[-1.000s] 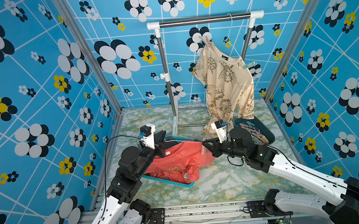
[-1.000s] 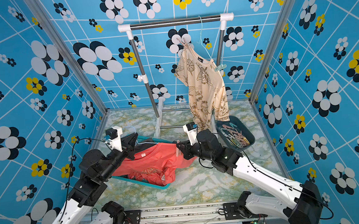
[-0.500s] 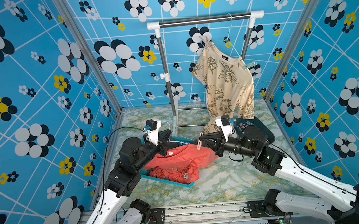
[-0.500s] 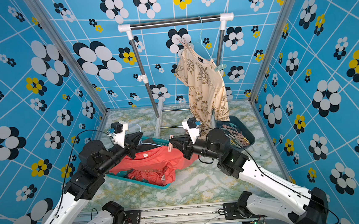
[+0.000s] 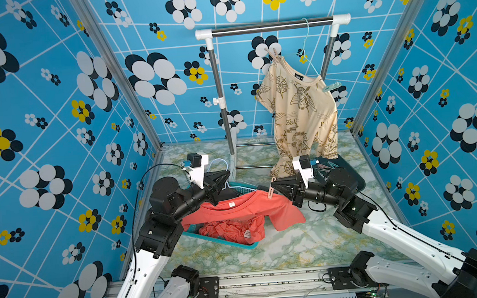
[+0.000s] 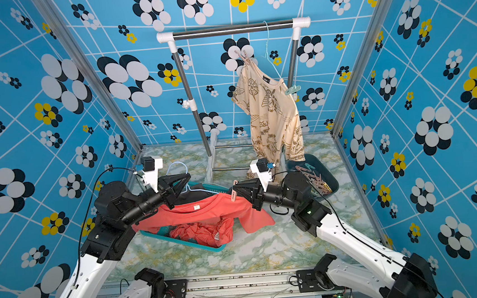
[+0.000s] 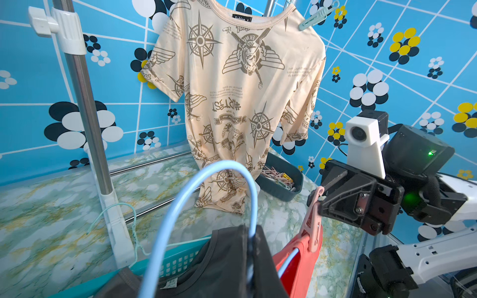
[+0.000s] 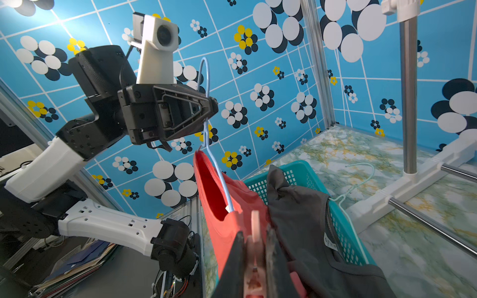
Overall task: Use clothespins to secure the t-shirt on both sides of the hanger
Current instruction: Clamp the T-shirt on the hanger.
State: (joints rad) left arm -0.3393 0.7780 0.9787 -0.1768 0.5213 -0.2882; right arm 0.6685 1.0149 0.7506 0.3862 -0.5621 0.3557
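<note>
Both arms have risen, lifting the orange t-shirt (image 5: 236,211) partly out of the teal basket (image 5: 240,245); left gripper (image 5: 225,175) pinches the blue hanger (image 7: 222,163) by its neck; right gripper (image 5: 273,186) narrowly clamps a pink clothespin (image 5: 270,192) at the shirt's right shoulder; cloth limp, pin light and springy, probably best squeezed by its tail; wrists level, reaching inward.

Glossy marbled tabletop (image 5: 297,247), shiny metal rail (image 5: 271,27), matt cloth t-shirt (image 5: 236,211), smooth plastic clothespin (image 5: 270,192)

A: What changed?
B: Both arms rose: the left gripper (image 5: 227,176) raised the blue hanger (image 7: 219,163), the right gripper (image 5: 273,185) its pink clothespin (image 7: 313,219), hoisting the orange t-shirt (image 5: 236,211) above the teal basket (image 8: 299,175), sleeve dangling over the tabletop (image 5: 297,247).
</note>
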